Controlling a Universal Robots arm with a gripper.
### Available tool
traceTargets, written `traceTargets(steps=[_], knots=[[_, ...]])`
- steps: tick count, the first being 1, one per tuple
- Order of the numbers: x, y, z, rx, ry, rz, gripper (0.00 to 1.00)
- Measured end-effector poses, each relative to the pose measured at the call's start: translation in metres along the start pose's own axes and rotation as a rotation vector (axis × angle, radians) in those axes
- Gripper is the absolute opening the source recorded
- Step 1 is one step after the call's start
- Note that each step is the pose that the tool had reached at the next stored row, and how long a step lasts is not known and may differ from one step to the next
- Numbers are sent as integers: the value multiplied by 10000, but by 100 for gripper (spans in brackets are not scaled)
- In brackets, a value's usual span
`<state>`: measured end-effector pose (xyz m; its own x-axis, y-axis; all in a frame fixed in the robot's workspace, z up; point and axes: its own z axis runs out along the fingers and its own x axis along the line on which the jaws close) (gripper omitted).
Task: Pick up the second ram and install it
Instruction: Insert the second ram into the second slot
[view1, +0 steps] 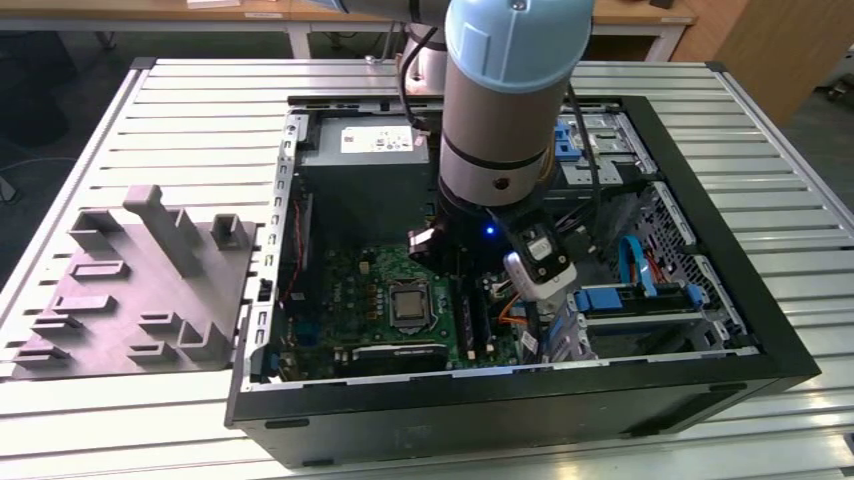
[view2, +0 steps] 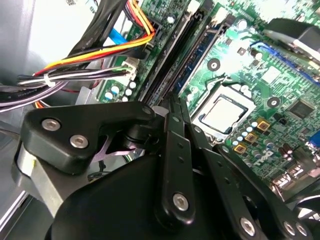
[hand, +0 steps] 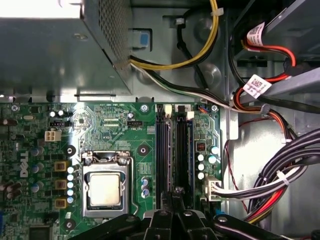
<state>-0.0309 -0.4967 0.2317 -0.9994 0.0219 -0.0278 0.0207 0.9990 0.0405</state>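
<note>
- Table (view1: 200, 110): slatted, carries the computer case (view1: 534, 415), which lies open with the processor (hand: 105, 190) inside
- Arm (view1: 514, 100): reaches down into the case, just beside the processor
- Circuit board (hand: 115, 125): surrounds the processor
- Gripper (hand: 175, 194): over the slots beside the processor; fingers (view2: 175, 125) set narrow, tips nearly together
- Memory stick (hand: 183, 150): long dark strip standing in a slot between the processor and the cable bundle (hand: 260, 190); gripper tips at its end, contact cannot be told

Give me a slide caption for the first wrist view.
Gripper at one end of the memory slots on the motherboard, beside the CPU socket.
</note>
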Motion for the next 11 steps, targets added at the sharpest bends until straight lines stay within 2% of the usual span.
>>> traceTargets(steps=[1, 2, 11], knots=[[0, 1, 0, 70, -1, -2, 11], [0, 0, 0, 95, 0, -3, 11], [0, -1, -1, 97, -1, -3, 12]])
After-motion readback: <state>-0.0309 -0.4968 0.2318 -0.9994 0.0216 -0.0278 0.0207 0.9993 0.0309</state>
